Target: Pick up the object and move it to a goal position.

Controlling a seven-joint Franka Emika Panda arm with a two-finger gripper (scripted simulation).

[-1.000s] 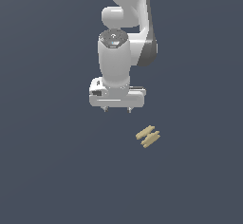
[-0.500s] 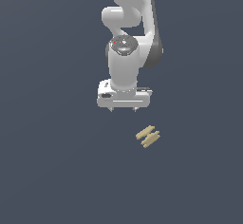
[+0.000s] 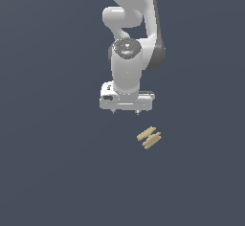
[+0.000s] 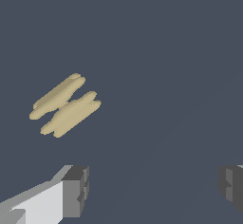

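We see the gripper with its fingers spread wide and empty, apart from the tan H-shaped wooden piece lying flat on the dark surface toward the exterior view's right.

tan object, white tool, dark-grey pads

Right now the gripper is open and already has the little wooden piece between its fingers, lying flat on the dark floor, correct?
Not quite. The gripper is open, but the wooden piece is not between its fingers. In the wrist view it lies flat on the dark floor, off to one side and clear of both. The exterior view shows it toward that view's right of the gripper.
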